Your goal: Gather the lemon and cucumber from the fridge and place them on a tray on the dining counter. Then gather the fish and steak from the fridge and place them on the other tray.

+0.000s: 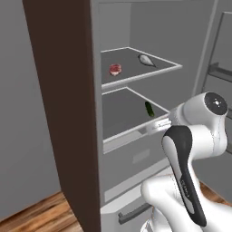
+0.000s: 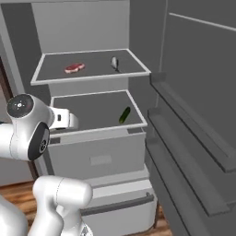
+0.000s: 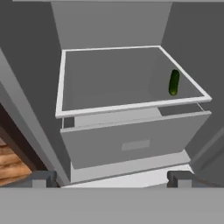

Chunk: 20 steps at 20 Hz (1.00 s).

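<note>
The fridge (image 1: 149, 27) stands open in front of me. A dark green cucumber (image 3: 174, 82) lies at the right side of the lower shelf (image 1: 148, 109) (image 2: 124, 115). On the upper shelf, the red-pink steak (image 1: 115, 69) (image 2: 74, 68) lies left of the grey fish (image 1: 146, 59) (image 2: 114, 62). My gripper (image 3: 112, 179) is open with nothing between its fingers. It hangs just outside the fridge, in front of the lower shelf's rim, with the cucumber ahead and to the right. The lemon, the trays and the dining counter are out of view.
A dark brown panel (image 1: 68, 113) rises close on the left of the fridge opening. The open fridge door with its shelves (image 2: 193, 138) stands to the right. A grey drawer (image 3: 131, 140) sits under the lower shelf. Wooden floor (image 1: 36, 213) lies below.
</note>
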### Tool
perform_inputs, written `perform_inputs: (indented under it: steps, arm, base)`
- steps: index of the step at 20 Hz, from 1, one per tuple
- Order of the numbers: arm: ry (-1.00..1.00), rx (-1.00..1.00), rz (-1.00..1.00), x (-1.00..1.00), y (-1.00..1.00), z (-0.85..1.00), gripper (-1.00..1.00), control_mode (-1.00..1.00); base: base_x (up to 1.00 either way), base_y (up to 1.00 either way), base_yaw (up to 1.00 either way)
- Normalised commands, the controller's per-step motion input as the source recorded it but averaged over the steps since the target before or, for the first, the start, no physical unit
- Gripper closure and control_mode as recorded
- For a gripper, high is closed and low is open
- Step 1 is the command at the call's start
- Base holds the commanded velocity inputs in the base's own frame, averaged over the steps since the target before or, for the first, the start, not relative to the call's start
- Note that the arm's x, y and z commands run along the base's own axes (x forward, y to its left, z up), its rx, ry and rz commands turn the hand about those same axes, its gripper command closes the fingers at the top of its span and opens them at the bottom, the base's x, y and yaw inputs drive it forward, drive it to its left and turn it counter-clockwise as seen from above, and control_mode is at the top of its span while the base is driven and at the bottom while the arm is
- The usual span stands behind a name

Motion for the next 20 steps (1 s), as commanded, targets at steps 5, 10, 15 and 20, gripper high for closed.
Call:
perform_inputs:
  steps: [5,10,15,20]
  arm:
    - [0.00,0.00,0.00,0.00,0.00,0.00,-1.00,1.00]
    - [0.00,0.00,0.00,0.00,0.00,0.00,-1.00,1.00]
    - [0.00,0.00,0.00,0.00,0.00,0.00,-1.00,1.00]
    - [0.00,0.00,0.00,0.00,0.00,0.00,-1.00,1.00]
  base:
    - [0.42,-0.16,0.22]
    - [0.40,-0.21,0.21]
    - [0.41,-0.24,0.19]
    - [0.44,-0.31,0.13]
